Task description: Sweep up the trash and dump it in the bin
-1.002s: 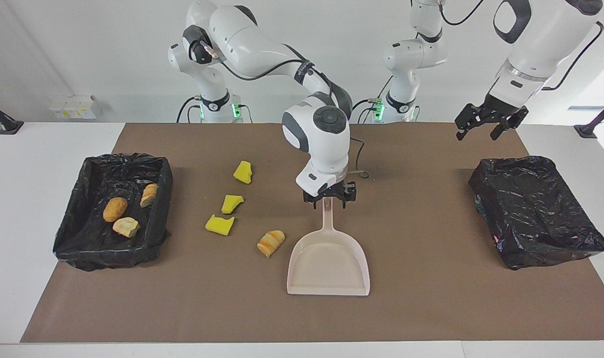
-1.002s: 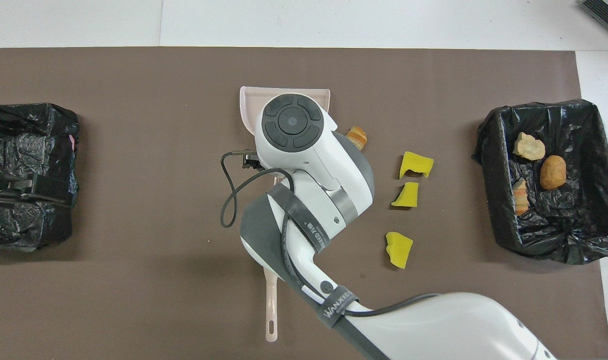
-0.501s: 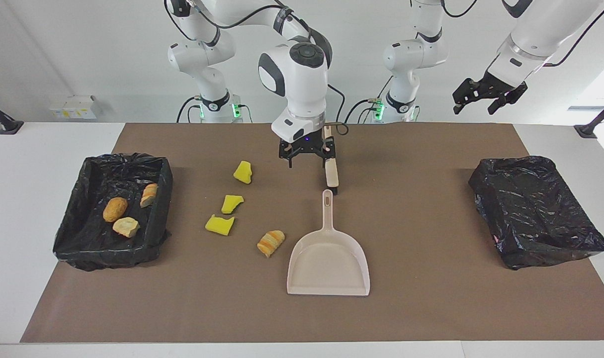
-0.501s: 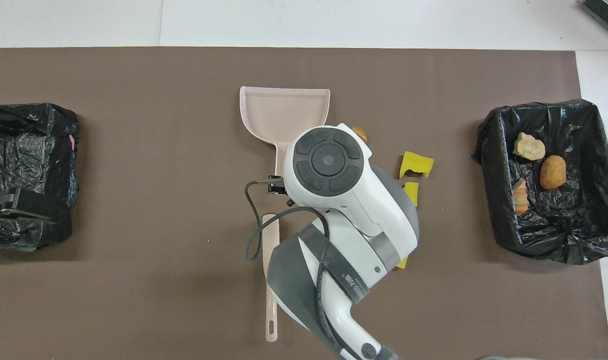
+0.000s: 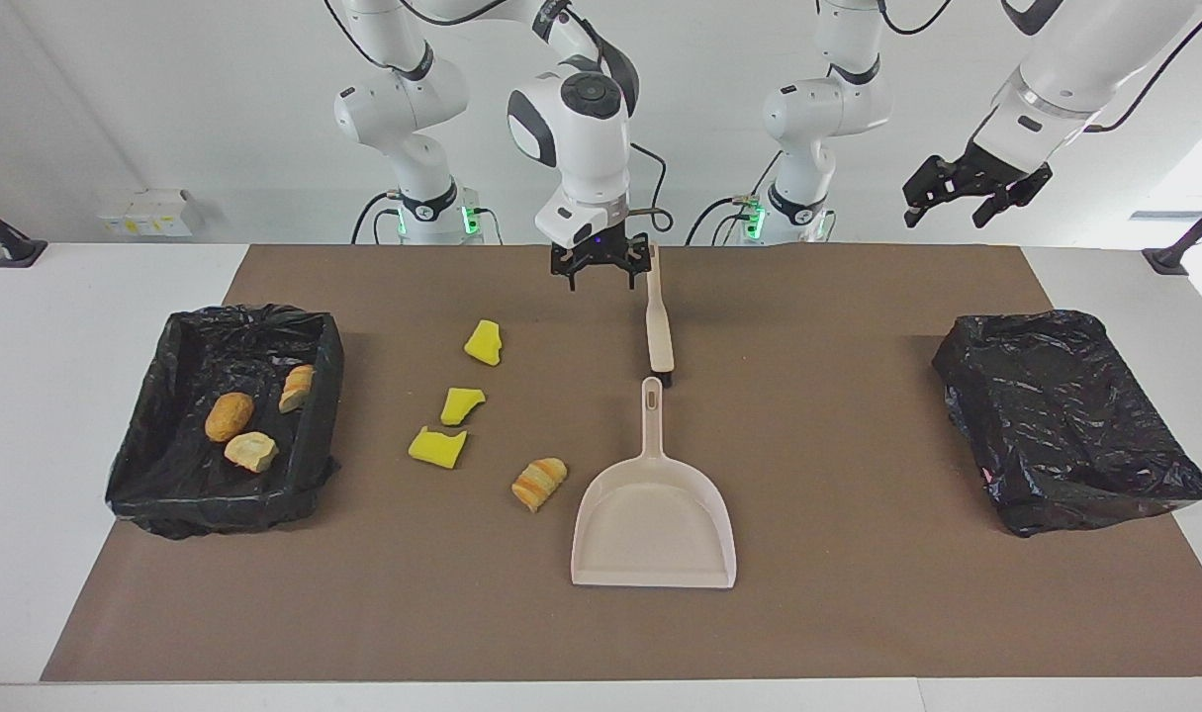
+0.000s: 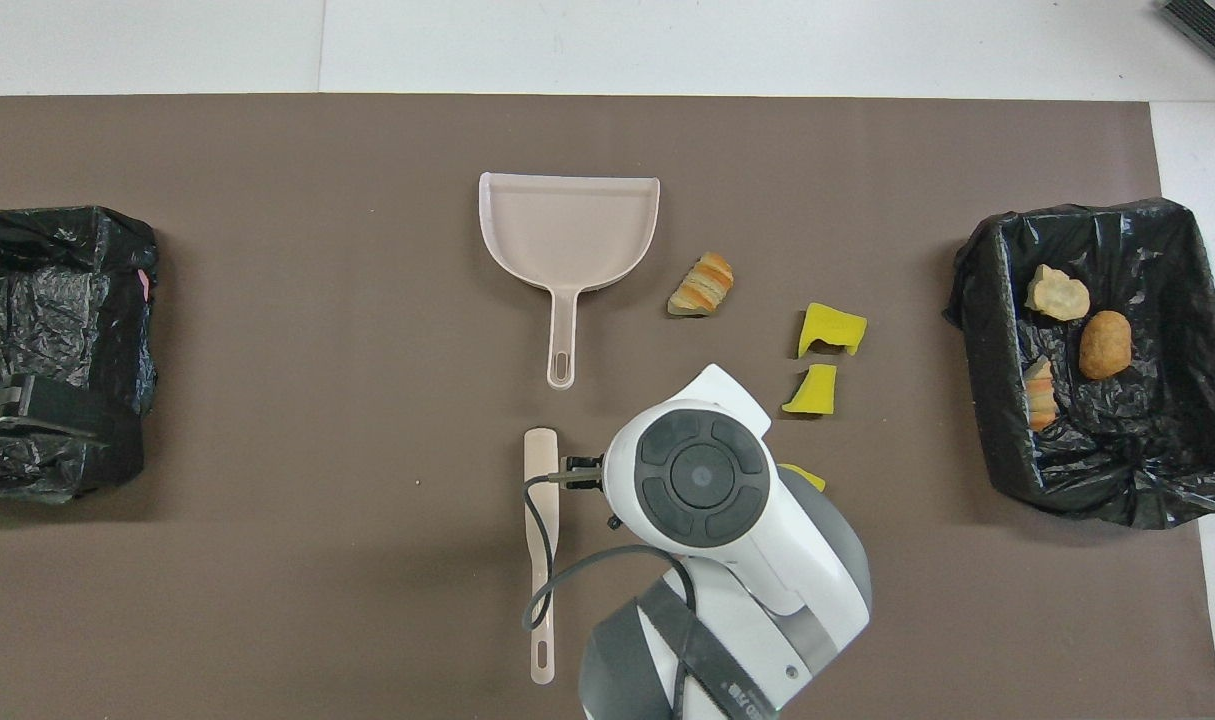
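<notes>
R gripper [image 5: 601,274] moved level away from beige plastic dustpan [image 5: 654,524], jaws wide, empty; L gripper [image 5: 974,195] raised over black-lined bin [image 5: 1065,420], jaws wide, empty.

Open brown mat surrounds the beige dustpan [image 5: 653,519], its handle unobstructed; a brush [image 5: 659,321] lies just nearer the robots. A striped lump [image 5: 539,483] crowds one side, three yellow scraps [image 5: 438,446] beside it.

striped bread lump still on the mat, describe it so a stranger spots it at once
Find the beige dustpan mid-table. Beside its pan, toward the right arm's end, lies the striped bread lump. Its orange and tan bands set it apart from the plain yellow scraps nearby.
</notes>
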Available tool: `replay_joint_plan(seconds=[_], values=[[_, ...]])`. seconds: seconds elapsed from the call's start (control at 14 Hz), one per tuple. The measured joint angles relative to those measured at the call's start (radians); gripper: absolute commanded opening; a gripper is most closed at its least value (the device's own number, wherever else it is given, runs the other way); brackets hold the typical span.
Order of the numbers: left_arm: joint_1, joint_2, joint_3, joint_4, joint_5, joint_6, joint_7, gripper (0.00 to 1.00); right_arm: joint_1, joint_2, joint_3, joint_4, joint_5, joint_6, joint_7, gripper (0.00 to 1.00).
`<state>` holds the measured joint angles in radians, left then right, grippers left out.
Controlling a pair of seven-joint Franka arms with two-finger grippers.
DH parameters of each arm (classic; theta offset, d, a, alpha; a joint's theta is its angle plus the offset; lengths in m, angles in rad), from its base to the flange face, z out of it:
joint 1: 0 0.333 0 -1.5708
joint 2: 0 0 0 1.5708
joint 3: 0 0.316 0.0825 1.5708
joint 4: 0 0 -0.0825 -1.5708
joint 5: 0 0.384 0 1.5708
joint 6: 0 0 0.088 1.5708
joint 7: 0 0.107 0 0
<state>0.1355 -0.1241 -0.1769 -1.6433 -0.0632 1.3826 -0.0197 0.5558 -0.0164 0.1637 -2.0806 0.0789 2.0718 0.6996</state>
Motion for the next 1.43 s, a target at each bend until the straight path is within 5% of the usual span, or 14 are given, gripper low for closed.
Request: replay_joint_plan(seconds=[0.57, 1.0, 1.43], values=[[0.0, 0.0, -0.005, 0.0, 0.0, 0.001, 0.0, 1.0, 0.199, 0.032, 0.003, -0.134, -0.065, 0.233, 0.25, 1.0], [0.0, 0.0, -0.006, 0.0, 0.0, 0.001, 0.0, 1.0, 0.24, 0.112, 0.002, -0.133, -0.126, 0.293, 0.3, 0.78], [-0.001, -0.001, -0.014, 0.0, 0.0, 0.001, 0.0, 1.0, 0.242, 0.13, 0.002, -0.128, -0.131, 0.296, 0.3, 0.39]])
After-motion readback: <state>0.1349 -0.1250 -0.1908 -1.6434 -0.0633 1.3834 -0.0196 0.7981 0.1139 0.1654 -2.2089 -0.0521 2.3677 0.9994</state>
